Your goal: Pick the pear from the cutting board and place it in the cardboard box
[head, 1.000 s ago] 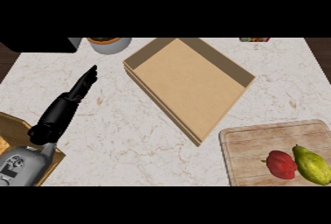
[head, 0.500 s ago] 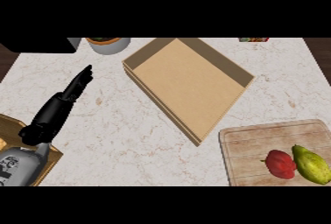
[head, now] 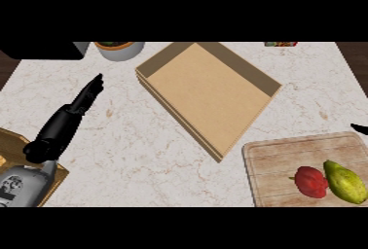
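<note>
Left hand: the left hand (head: 84,97) sits over the left side of the counter, fingers straight and held close together, pointing up and away toward the far edge. It isn't touching or holding anything.
Left forearm: grey, coming in at the bottom-left corner, with the black wrist section running up to the hand.
Right hand: only a tiny black tip of the right hand (head: 358,128) pokes in at the right edge, just above the board's far corner. Can't tell if it's spread or curled from that sliver.
Pear: the pear (head: 343,181) is lying on the cutting board (head: 277,163), near the board's right side, yellow-green, tilted a bit.
Red fruit: a red fruit (head: 311,182) sits right against the pear's left side, same board.
Board spot: bottom-right of the counter (head: 137,146), near the box's lower corner but not touching it.
Cardboard box: the cardboard box (head: 208,95) is in the middle, turned at an angle, shallow and open on top.
Far edge: a bowl (head: 119,49) up top left of the box, cut off by the view.
Bottom-left: a wooden thing (head: 14,141) under the forearm, mostly hidden.
</note>
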Robot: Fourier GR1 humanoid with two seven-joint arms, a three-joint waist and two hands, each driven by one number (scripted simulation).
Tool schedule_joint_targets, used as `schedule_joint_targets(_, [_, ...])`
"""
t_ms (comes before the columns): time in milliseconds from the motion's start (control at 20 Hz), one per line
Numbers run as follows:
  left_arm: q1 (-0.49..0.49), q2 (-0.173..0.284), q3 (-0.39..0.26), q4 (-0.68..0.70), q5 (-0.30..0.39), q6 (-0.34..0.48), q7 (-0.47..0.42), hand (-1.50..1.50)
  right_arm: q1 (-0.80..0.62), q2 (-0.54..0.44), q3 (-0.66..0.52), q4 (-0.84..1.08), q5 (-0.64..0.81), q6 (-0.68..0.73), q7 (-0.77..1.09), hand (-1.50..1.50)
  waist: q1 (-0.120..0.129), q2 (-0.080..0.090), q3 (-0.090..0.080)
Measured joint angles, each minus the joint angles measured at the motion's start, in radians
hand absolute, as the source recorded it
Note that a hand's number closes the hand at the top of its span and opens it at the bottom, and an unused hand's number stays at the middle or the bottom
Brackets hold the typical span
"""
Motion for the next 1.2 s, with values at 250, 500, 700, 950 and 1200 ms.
schedule_joint_targets(250, [-0.008,-0.022,0.017,0.011,-0.023,-0.015,0.003,0.00,-0.032,0.041,0.030,0.049,0.049,-0.018,-0.012,-1.50,-0.001,0.000,0.000])
schedule_joint_targets(500, [-0.009,-0.036,0.033,0.013,-0.032,-0.032,0.011,0.00,-0.057,0.080,0.046,0.066,0.051,-0.020,-0.015,-1.50,-0.003,0.000,0.000])
schedule_joint_targets(700, [-0.003,-0.047,0.041,-0.009,-0.051,-0.033,0.034,0.00,-0.048,0.097,0.064,0.051,0.058,-0.022,-0.007,-1.50,-0.005,-0.001,-0.001])
schedule_joint_targets(950, [0.018,-0.057,0.071,-0.010,-0.065,-0.065,0.020,0.00,-0.039,0.119,0.069,0.073,0.105,-0.044,-0.012,-1.50,-0.007,-0.002,-0.001])
schedule_joint_targets(1200, [0.011,-0.085,0.086,-0.025,-0.088,-0.073,0.046,0.00,-0.047,0.144,0.072,0.115,0.144,-0.050,-0.028,-1.50,-0.007,-0.001,-0.001])
